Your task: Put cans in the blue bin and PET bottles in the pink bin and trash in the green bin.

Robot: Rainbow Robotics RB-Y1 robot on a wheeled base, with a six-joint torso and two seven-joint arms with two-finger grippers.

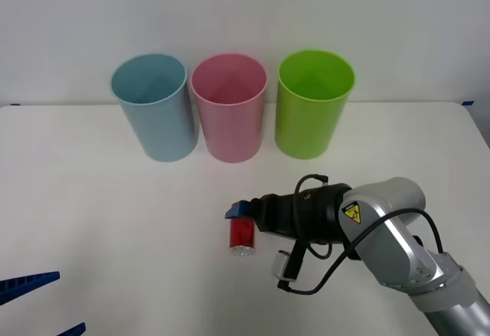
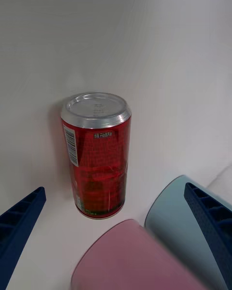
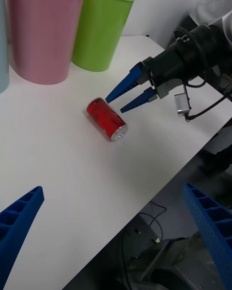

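A small red can (image 1: 243,233) lies on its side on the white table, in front of the pink bin (image 1: 229,110); one silver end faces the table's front edge. My right gripper (image 1: 240,214) hovers open just over the can's far end, fingertips (image 3: 108,99) close to it but not touching. In the right wrist view the can (image 2: 96,154) sits between the spread fingers (image 2: 19,222). The blue bin (image 1: 153,108) stands left of the pink one, the green bin (image 1: 314,106) to its right. My left gripper (image 1: 53,305) waits open at the front left.
The three bins stand upright in a row at the back of the table (image 1: 92,213), close together, against a white wall. The table's edge (image 3: 159,183) runs near the right arm, with cables on the floor beyond it.
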